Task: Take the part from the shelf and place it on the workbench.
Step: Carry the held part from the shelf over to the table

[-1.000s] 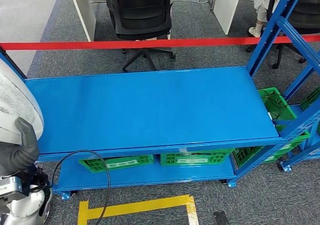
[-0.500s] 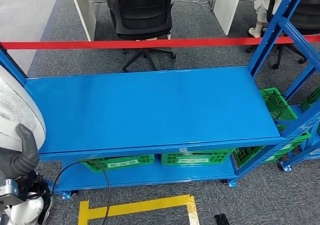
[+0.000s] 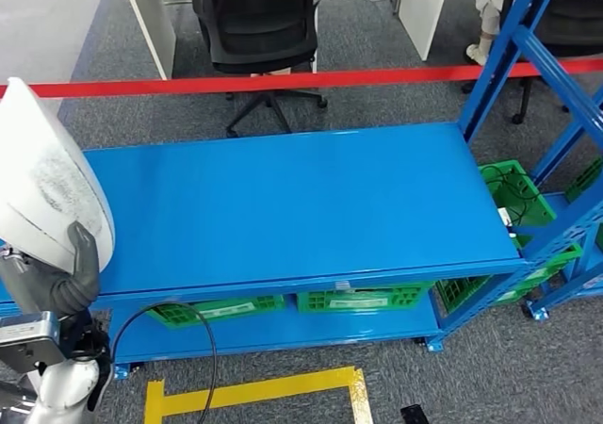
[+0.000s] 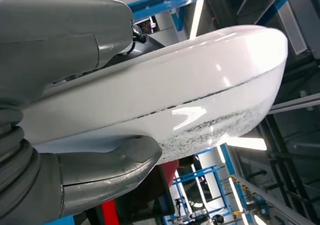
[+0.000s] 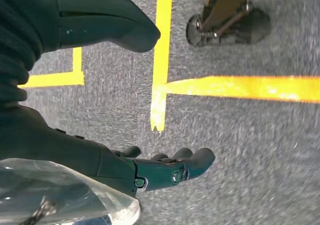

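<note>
Left hand (image 3: 62,278) grasping the white part (image 3: 50,184), thumb on one face and darker fingers on the other, as confirmed in the left wrist view. Part held tilted at the near left, its upper portion overlapping the left end of the blue desk (image 3: 299,203) in the head view; not yet resting on it, by judgement. Right hand (image 5: 151,167) hanging over grey carpet and yellow floor tape (image 5: 162,50), fingers spread, holding nothing.

Recommended for the placing step: carry the part rightward and farther over the desk top, well inside the near edge; level it before lowering; release only once seated flat. Black cable (image 3: 178,320) near the left wrist to be kept from snagging.

Not determinable: full outline of the part, cut off at the left frame edge; gap between part and desk; contents of the green crates (image 3: 363,300) below.
</note>
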